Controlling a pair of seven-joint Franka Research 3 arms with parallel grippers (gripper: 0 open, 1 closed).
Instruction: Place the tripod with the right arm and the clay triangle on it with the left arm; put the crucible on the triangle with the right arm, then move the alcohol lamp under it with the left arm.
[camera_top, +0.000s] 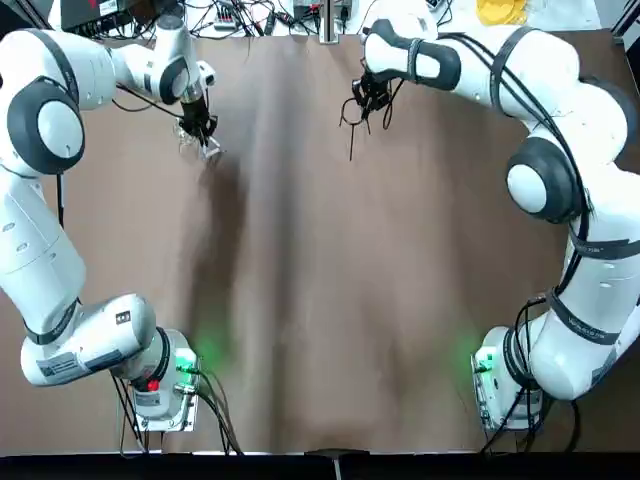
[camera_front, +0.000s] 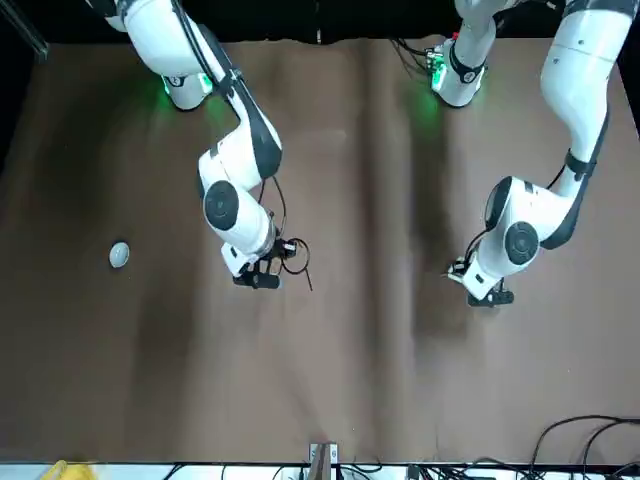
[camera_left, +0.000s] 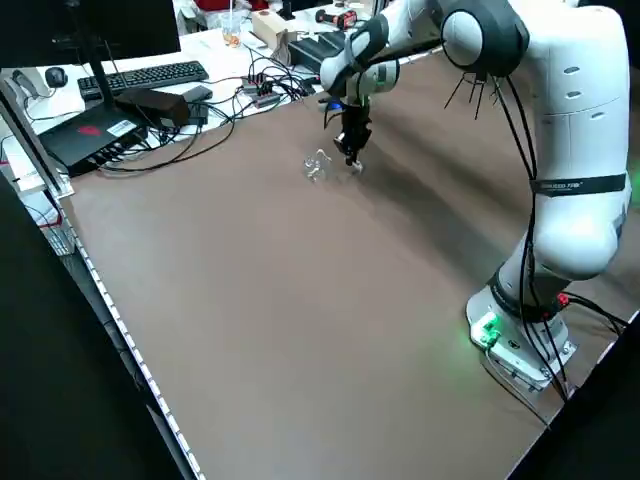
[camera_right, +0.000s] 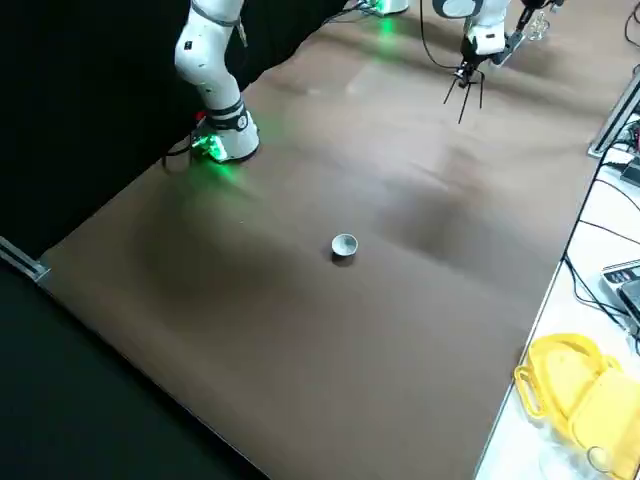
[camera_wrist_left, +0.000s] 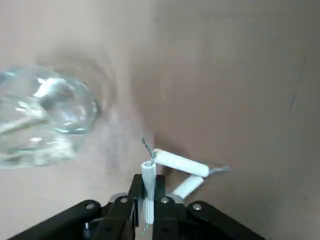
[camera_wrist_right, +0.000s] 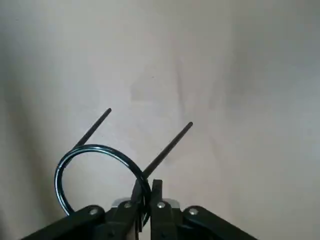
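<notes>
Because the tripod (camera_wrist_right: 102, 148) is thin, stiff wire, it is likely light but slippery, so the right gripper (camera_wrist_right: 145, 192) does well to pinch it by the ring, as it does now, up at the far side of the table; its legs should stay free to stand. Near the lamp (camera_wrist_left: 45, 115), the left gripper (camera_wrist_left: 146, 187) pinches one white side of the triangle (camera_wrist_left: 149, 192); those tubes may crack if squeezed hard.

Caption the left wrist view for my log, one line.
Left gripper with its jaws closed on one white tube of the clay triangle, alcohol lamp beside it.
</notes>
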